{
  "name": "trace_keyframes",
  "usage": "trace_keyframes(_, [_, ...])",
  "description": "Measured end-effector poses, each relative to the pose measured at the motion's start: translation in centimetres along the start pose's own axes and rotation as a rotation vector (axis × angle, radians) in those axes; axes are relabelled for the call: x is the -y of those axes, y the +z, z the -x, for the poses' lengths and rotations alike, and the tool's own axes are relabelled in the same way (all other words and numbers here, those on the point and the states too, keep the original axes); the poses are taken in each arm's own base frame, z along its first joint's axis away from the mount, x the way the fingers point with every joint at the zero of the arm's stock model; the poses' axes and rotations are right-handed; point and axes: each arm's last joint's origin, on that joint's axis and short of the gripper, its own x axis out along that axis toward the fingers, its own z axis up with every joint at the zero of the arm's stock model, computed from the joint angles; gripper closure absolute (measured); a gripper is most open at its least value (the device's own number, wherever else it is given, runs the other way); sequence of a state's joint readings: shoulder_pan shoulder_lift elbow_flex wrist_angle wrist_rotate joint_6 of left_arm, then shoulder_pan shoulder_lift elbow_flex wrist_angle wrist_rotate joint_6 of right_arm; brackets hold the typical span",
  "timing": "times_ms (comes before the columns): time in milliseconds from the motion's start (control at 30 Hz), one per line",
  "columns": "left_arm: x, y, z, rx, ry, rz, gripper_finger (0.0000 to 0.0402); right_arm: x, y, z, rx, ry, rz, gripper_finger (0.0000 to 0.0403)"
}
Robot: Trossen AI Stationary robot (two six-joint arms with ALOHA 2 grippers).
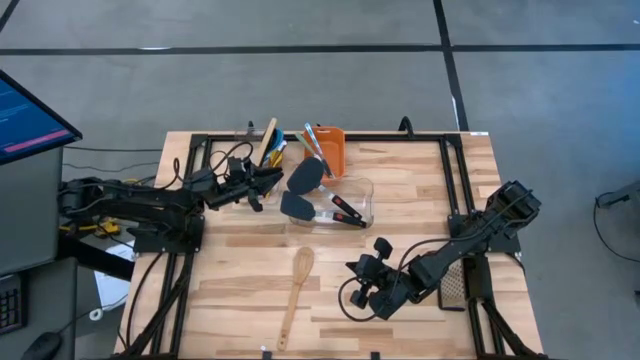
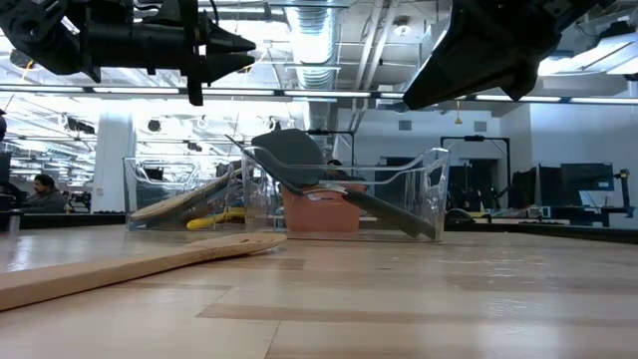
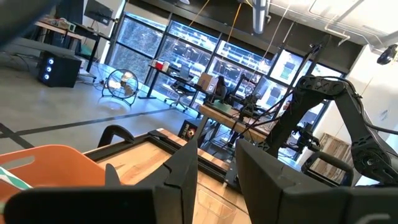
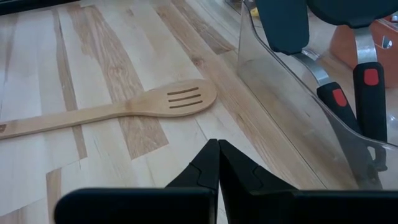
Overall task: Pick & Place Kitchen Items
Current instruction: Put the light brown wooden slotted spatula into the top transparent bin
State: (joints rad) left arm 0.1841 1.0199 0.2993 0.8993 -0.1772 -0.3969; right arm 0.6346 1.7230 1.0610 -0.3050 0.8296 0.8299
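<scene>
wooden slotted spoon [image 1: 295, 294] lies flat on the table [image 1: 230, 270], toward the near edge and a little left of centre. its long axis runs near-to-far: slotted bowl toward the far edge, handle end close to the near edge, tilted slightly. in the right wrist view you see three slots in the bowl, which points at the clear tub [image 1: 355, 200].

two black turners [image 1: 305, 178] lean in that clear tub near the middle of the far half, heads up and toward the left, red-marked handles running down toward the right. a second clear tub [image 2: 169, 194] sits left of it in the low view, holding a wooden utensil and something yellow, both lying low. more utensils stand bunched along the far edge beside the orange bin [image 1: 332, 150], handles up.

your left gripper [image 1: 268, 180] hovers above the far-left part of the table, by the tubs, fingers apart with nothing between them. your right gripper [image 1: 362, 292] hovers well above the table near the near-right part, fingers pressed together, empty, aimed at the slotted spoon and the tub wall.

surface is pale butcher-block wood with a black frame around it. beyond: grey floor with dark tape lines, a monitor off the left side, a workshop with desks, a fan and ceiling ducts.
</scene>
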Motion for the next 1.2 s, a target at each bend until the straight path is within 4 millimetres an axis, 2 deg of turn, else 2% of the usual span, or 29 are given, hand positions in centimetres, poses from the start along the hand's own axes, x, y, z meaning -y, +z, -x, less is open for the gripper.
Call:
trace_keyframes(200, [0.0, 0.0, 0.0, -0.003, -0.008, 0.004, 0.0307, 0.2, 0.2, -0.3, 0.002, -0.011, 0.023, 0.0403])
trace_keyframes(333, [0.6, -0.3, 0.1, -0.044, -0.103, 0.007, 0.0307, 0.7, 0.6, -0.9, 0.0, -0.032, 0.064, 0.0403])
trace_keyframes(500, [2.9, -1.2, 0.7, -0.127, -0.295, 0.027, 0.0311, 1.1, 0.9, -1.5, -0.036, -0.018, 0.052, 0.0403])
trace_keyframes(600, [4.7, -1.9, 1.4, -0.16, -0.371, 0.043, 0.0329, 1.3, 1.2, -1.8, -0.035, -0.029, 0.075, 0.0403])
trace_keyframes(800, [8.1, -3.0, 3.6, -0.163, -0.393, -0.003, 0.0393, 2.2, 1.9, -2.9, -0.037, -0.065, 0.087, 0.0403])
trace_keyframes(900, [9.5, -3.4, 4.7, -0.164, -0.393, -0.026, 0.0398, 2.7, 2.3, -3.5, -0.042, -0.068, 0.064, 0.0403])
trace_keyframes(1033, [10.7, -3.8, 6.1, -0.177, -0.387, -0.015, 0.04, 2.6, 3.3, -4.5, -0.113, 0.121, 0.028, 0.0403])
trace_keyframes(1100, [11.2, -4.0, 6.7, -0.191, -0.385, -0.016, 0.04, 2.4, 4.1, -4.8, -0.103, 0.223, 0.016, 0.0403])
trace_keyframes(1200, [11.8, -4.4, 7.5, -0.213, -0.388, -0.022, 0.04, 2.1, 4.7, -4.9, -0.065, 0.283, 0.014, 0.0403])
